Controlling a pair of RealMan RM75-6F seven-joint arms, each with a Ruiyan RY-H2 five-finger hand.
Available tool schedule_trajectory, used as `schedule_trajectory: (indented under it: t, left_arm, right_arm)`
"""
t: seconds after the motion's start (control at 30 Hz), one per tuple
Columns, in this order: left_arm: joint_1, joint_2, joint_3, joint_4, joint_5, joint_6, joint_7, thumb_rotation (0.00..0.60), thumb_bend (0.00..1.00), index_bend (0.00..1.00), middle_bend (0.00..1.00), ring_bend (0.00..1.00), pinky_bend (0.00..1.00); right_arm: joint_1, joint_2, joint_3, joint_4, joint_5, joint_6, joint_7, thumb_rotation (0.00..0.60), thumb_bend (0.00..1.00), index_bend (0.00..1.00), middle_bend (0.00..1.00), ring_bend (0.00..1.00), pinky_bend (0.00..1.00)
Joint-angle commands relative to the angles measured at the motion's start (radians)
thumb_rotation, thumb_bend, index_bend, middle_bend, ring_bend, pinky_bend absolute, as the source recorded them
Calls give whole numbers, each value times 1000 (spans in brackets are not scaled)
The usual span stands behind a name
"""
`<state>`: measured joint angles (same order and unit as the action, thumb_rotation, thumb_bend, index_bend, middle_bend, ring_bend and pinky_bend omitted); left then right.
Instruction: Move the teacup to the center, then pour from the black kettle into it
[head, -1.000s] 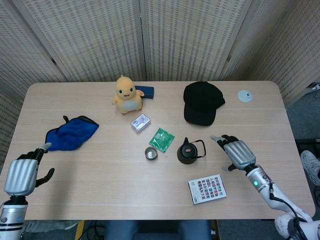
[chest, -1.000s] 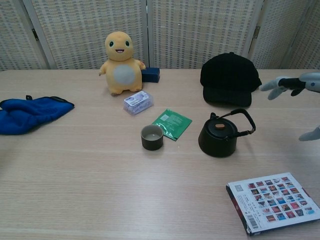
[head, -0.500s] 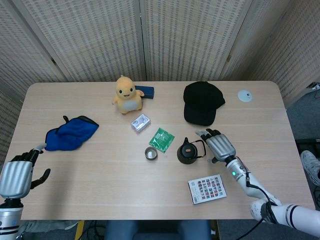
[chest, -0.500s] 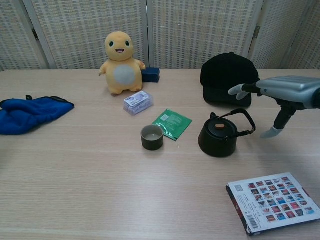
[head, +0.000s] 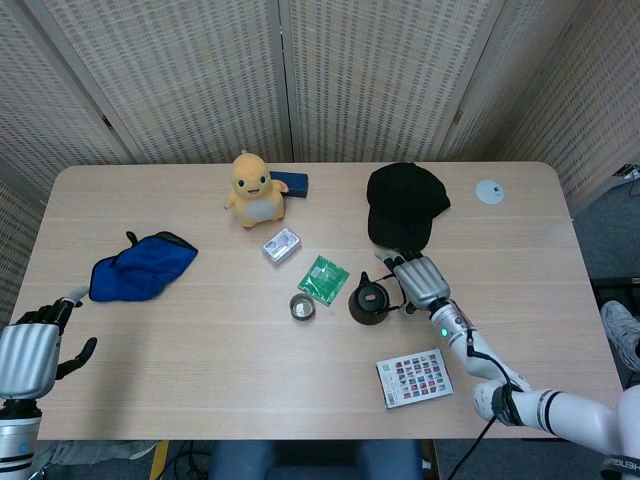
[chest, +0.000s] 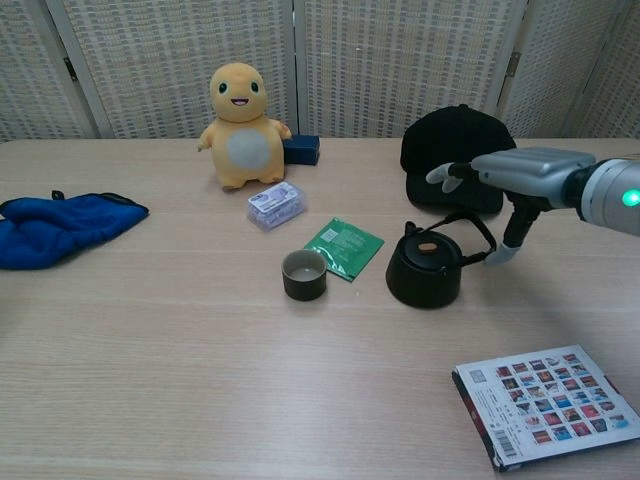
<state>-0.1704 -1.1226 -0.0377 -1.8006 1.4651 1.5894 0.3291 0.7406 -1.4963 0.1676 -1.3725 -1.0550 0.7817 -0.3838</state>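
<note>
The small dark teacup (head: 302, 306) (chest: 303, 274) stands upright near the table's middle, beside a green packet (head: 323, 279) (chest: 344, 247). The black kettle (head: 367, 300) (chest: 424, 272) sits just to its right, with its wire handle raised toward my right hand (head: 418, 278) (chest: 520, 175). That hand reaches over the handle with its fingers stretched out above and its thumb hanging down behind. It has not closed around the handle. My left hand (head: 28, 355) hovers at the table's near left corner, holding nothing, and only the head view shows it.
A black cap (head: 404, 205) (chest: 458, 155) lies just behind the kettle. A yellow plush toy (head: 253, 188), a dark blue box (head: 293, 182) and a pale packet (head: 281, 244) are at the back centre. A blue cloth (head: 140, 266) is on the left, and a patterned card box (head: 414, 376) (chest: 542, 401) is near the front right.
My right hand has swept left from the table's right side to the kettle's handle. The kettle has shifted slightly left. My left hand has barely moved at the near left corner.
</note>
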Motion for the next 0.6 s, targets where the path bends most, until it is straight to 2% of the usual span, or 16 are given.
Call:
schedule_trajectory:
  t: [0.03, 0.47, 0.6]
  left_arm:
    - [1, 1, 0, -3, 0, -9, 2, 600, 275, 198, 337, 418, 464]
    - [17, 8, -15, -7, 0, -19, 6, 600, 275, 198, 337, 418, 464]
    - [18, 6, -22, -3, 1, -21, 3, 600, 274, 198, 337, 418, 464]
  right_arm:
    - [21, -19, 10, 30, 27, -8, -16, 600, 34, 73, 136, 63, 165]
    - [114, -103, 55, 219, 147, -51, -46, 600, 45, 73, 136, 63, 165]
    - [125, -108, 67, 246, 163, -51, -36, 600, 48, 73, 138, 63, 165]
